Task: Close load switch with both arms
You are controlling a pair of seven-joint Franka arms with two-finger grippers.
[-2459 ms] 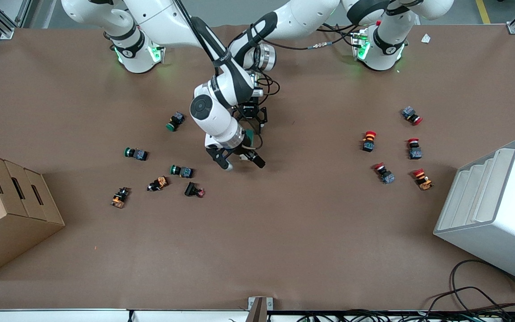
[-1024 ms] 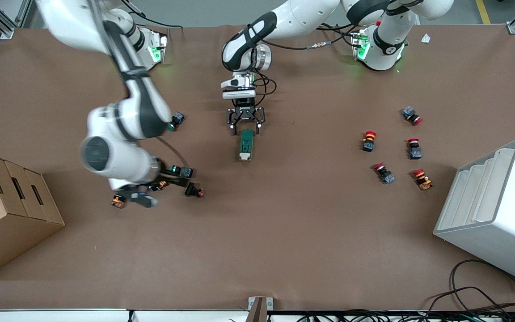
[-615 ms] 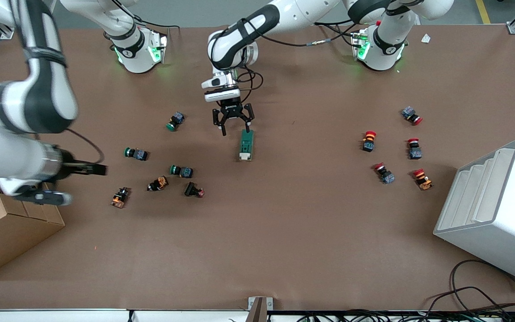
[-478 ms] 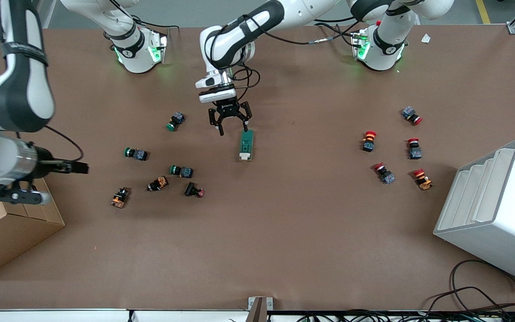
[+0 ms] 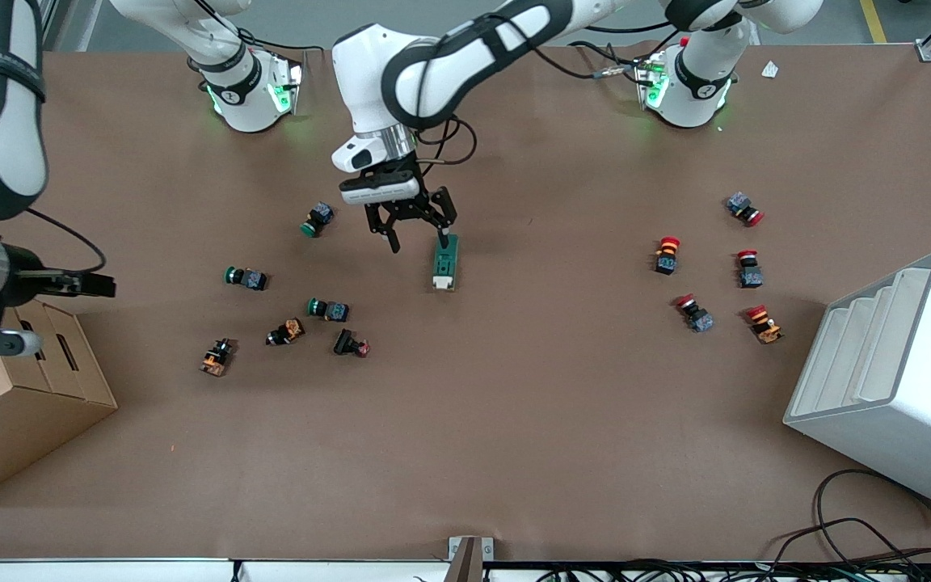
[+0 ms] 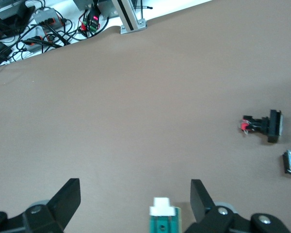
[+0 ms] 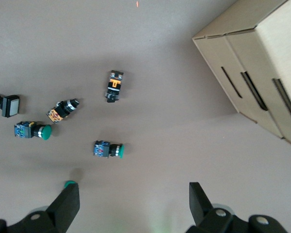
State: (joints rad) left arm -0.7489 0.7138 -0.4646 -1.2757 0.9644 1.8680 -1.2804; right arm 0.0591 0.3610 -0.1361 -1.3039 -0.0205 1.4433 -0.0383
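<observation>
Load switch [image 5: 444,263] lies flat on the brown table [image 5: 514,420], about mid-table and closer to the edge where the arm bases stand than to the front-camera edge. Dark green body, cream lever end pointing toward the front camera. Nothing grips it.

Left gripper [image 5: 415,233] hangs well above the switch's base-side end, offset a little toward the right arm's end of the table. Fingers spread wide, empty. In the left wrist view, the cream lever tip [image 6: 162,207] and green body show between the two splayed fingers [image 6: 68,196], apparently clear of both.

Right gripper [image 5: 37,311] is well apart from the switch, up over the cardboard box [image 5: 13,380] at the right arm's end of the table. Fingers parted wide, nothing held. Its wrist view looks down on the box [image 7: 262,63] and the scatter of green-capped push buttons [image 7: 108,149].

Step in hand, as I read it: both claws are off the switch and standing clear. Lever looks seated flush with the body, possibly already closed, though this view is too coarse to confirm.

If the lever is not home, next move calls for the left gripper to centre over the green body and pinch it steady, and the right arm to travel over the button cluster without clipping it, then press the cream end.
</observation>
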